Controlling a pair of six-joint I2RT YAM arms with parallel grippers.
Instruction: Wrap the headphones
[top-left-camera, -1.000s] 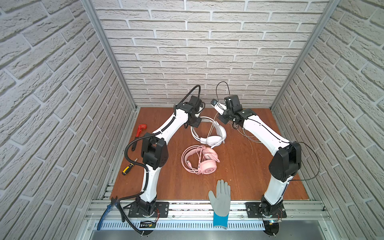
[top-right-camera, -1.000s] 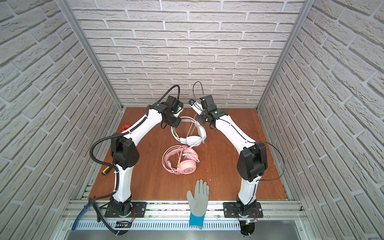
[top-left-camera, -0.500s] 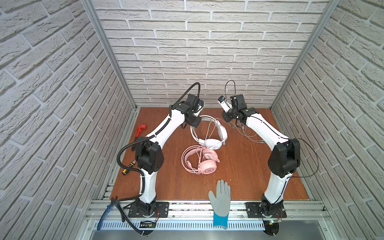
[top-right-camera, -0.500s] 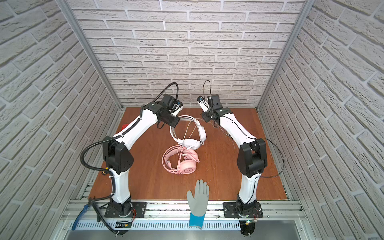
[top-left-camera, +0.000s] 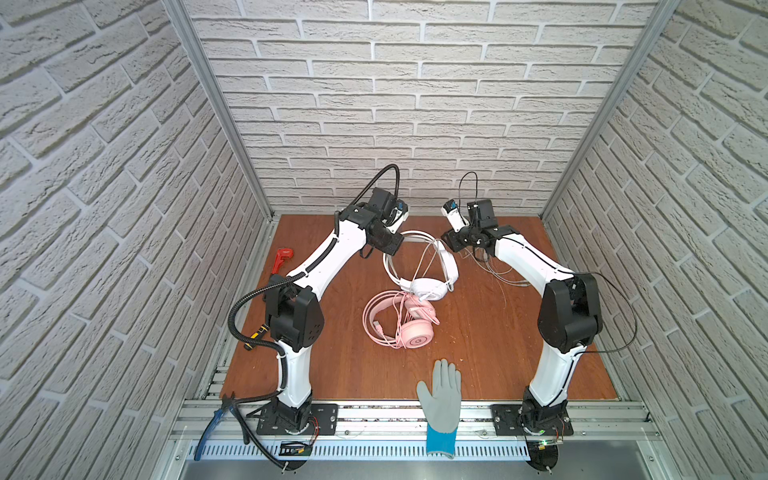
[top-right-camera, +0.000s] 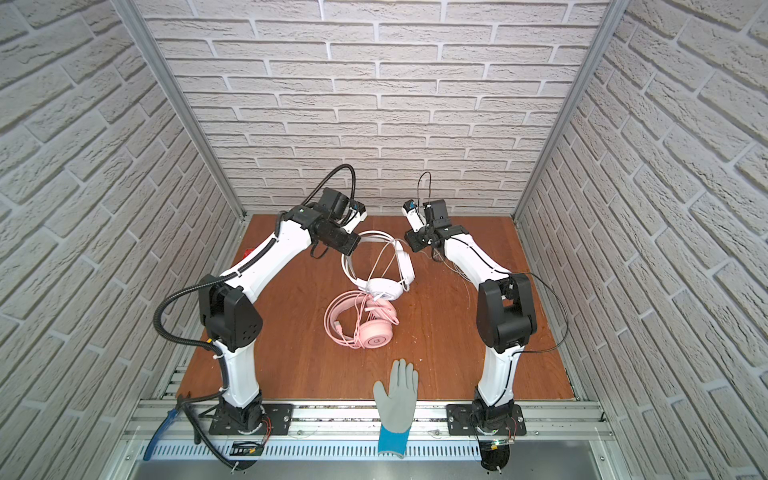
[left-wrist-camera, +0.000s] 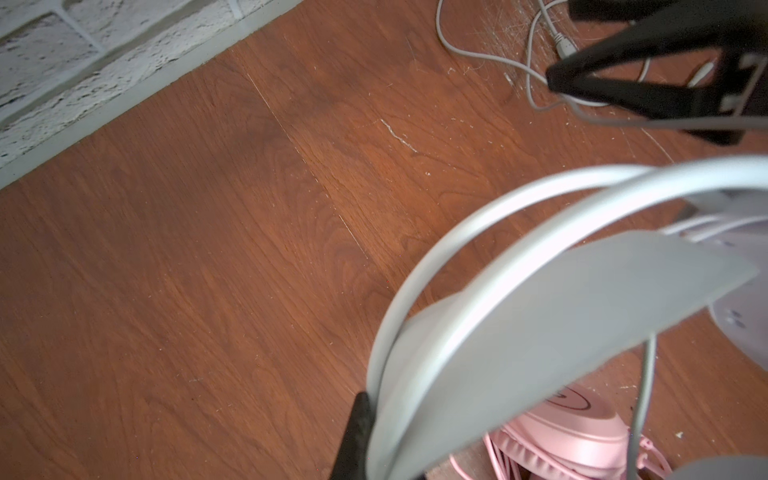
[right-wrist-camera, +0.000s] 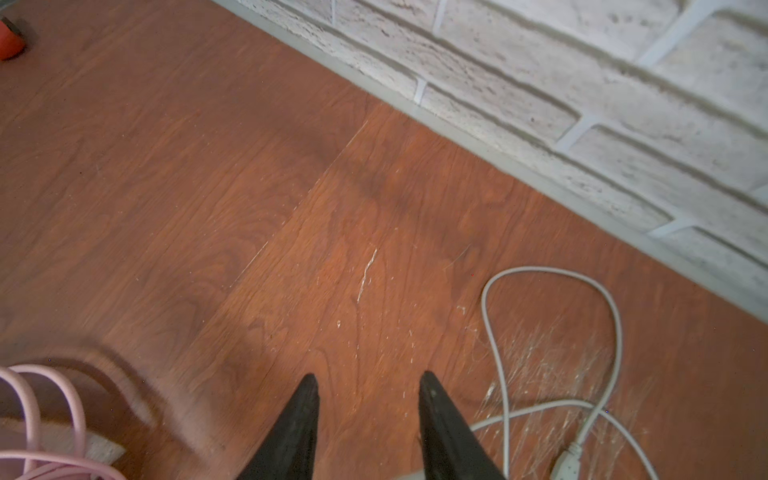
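Headphones (top-left-camera: 430, 286), two sets, mid-desk (top-left-camera: 332, 374).

Top views, both: white set (top-right-camera: 384, 286) rests on the desk with its headband (top-left-camera: 448, 264) lifted up to your left pincer (top-left-camera: 392, 245). Pink set (top-left-camera: 417, 338) lies flat just in front of it, its cord bundled on top. White cable (top-left-camera: 496, 272) trails loose on the desk to the right. Right pincer (top-left-camera: 455, 241) hangs apart from both sets.

Left wrist view: pincer closed on the white headband, with one finger (left-wrist-camera: 355, 436) against the band. The pink set lies below.

Right wrist view: your right pincer stands part open, holding nothing, over bare desk. The cable loop and its plug (right-wrist-camera: 571, 453) lie just beside it.
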